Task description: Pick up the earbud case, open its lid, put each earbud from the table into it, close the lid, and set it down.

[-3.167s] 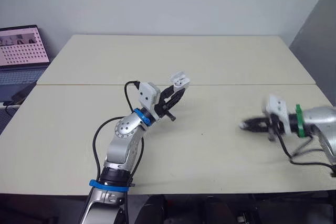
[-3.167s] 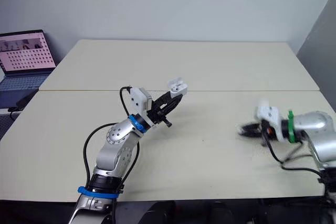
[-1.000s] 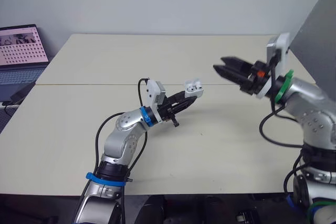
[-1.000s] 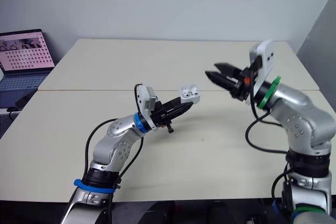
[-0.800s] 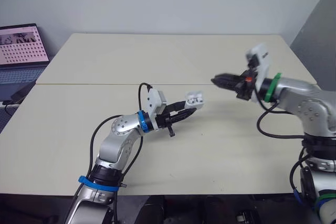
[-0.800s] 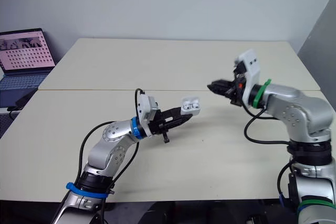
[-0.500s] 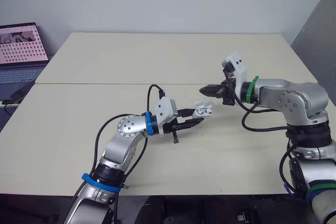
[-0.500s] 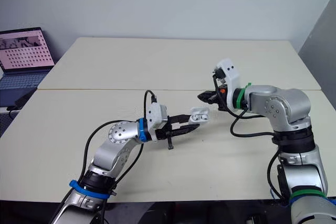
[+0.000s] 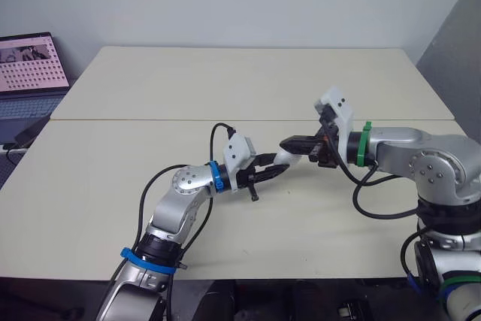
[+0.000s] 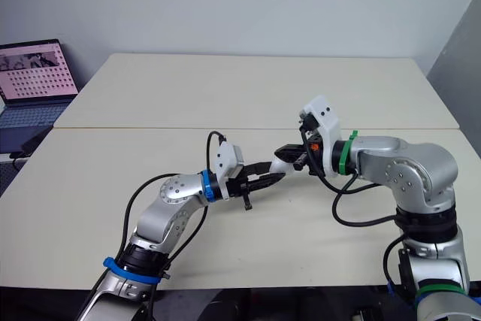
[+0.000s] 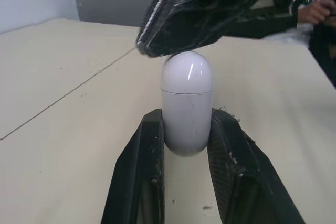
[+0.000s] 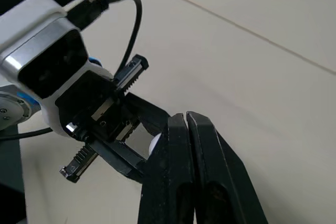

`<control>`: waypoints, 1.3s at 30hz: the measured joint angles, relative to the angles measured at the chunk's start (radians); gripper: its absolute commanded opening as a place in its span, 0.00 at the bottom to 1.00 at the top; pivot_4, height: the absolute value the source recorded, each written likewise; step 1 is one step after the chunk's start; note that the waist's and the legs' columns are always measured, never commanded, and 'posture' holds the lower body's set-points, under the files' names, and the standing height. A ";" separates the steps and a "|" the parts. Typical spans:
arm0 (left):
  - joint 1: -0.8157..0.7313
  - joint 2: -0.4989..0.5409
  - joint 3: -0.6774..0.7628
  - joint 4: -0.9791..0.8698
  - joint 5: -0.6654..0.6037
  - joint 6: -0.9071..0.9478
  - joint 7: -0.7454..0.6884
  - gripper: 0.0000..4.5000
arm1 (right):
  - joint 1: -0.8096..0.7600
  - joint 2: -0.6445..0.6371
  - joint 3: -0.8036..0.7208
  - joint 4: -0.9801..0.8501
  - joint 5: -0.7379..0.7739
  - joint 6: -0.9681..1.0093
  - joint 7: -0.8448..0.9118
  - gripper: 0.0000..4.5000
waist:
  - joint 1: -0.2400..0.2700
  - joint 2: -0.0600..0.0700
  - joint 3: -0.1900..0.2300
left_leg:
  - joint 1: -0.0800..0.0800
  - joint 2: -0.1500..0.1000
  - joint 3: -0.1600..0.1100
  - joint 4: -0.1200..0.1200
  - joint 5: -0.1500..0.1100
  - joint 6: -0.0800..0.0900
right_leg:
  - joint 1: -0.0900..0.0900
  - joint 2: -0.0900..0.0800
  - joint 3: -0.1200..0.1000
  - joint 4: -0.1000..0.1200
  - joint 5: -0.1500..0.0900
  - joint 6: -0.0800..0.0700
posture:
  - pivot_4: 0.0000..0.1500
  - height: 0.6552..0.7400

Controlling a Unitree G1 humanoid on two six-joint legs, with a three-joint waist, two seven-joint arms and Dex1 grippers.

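earbud case (image 11: 186, 103) glossy smooth plastic; table (image 11: 63, 129) matt and smooth.

A: We see the earbud case (image 11: 186, 103) as glossy white, with one thin darker line round it.
B: We agree. The left tool (image 11: 186, 118) and the right tool (image 12: 186, 120) are both black.
A: The worktop (image 9: 225, 84) is pale cream. The silver left arm wears a blue band (image 9: 216, 176), the right a green band (image 9: 366, 143).
B: At the upper left we note the laptop screen (image 9: 28, 63), pink with a grid of small dark marks.
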 measured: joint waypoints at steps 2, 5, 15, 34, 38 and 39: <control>-0.001 0.009 0.017 -0.021 -0.042 0.079 0.006 0.17 | 0.015 -0.006 -0.069 -0.023 0.018 -0.037 0.001 0.05 | 0.000 0.000 0.000 | 0.000 0.000 0.000 0.000 0.000 0.000 | 0.000 0.000 0.000 0.000 0.000 0.000 | 1.00 1.00; -0.008 -0.003 0.062 -0.043 -0.117 0.303 0.108 0.17 | 0.150 -0.129 -0.095 -0.128 -0.025 -0.186 0.084 0.23 | 0.006 0.000 0.000 | 0.000 0.000 -0.001 0.001 0.000 0.000 | 0.002 0.000 -0.003 -0.001 -0.004 0.006 | 1.00 1.00; -0.068 -0.182 0.286 0.053 -0.324 0.911 0.479 0.24 | 0.617 -0.190 0.025 -0.179 -0.332 -0.667 0.176 1.00 | -0.009 0.000 0.000 | 0.003 0.001 -0.001 0.002 0.000 0.000 | 0.005 0.000 -0.002 0.000 -0.004 0.008 | 1.00 1.00; 0.021 0.352 0.295 0.023 -0.202 0.683 0.277 0.99 | 0.585 -0.157 0.021 0.014 -0.390 -0.833 0.224 1.00 | -0.014 0.000 0.000 | 0.011 0.002 0.006 -0.004 0.000 -0.001 | 0.006 0.000 0.007 -0.001 -0.004 -0.001 | 1.00 1.00; 0.015 0.413 0.219 0.135 -0.013 0.178 0.089 0.99 | 0.578 -0.150 -0.023 0.015 -0.312 -0.793 0.241 1.00 | 0.019 0.000 0.000 | 0.010 0.000 0.010 -0.004 -0.001 -0.001 | 0.006 -0.004 0.016 -0.005 -0.003 -0.002 | 1.00 1.00; 0.001 0.409 0.212 0.195 0.029 0.081 0.087 0.99 | 0.578 -0.144 -0.036 0.015 -0.303 -0.787 0.236 1.00 | 0.024 0.000 0.000 | 0.010 0.000 0.011 -0.004 -0.001 0.000 | 0.006 -0.005 0.017 -0.006 -0.002 -0.003 | 1.00 1.00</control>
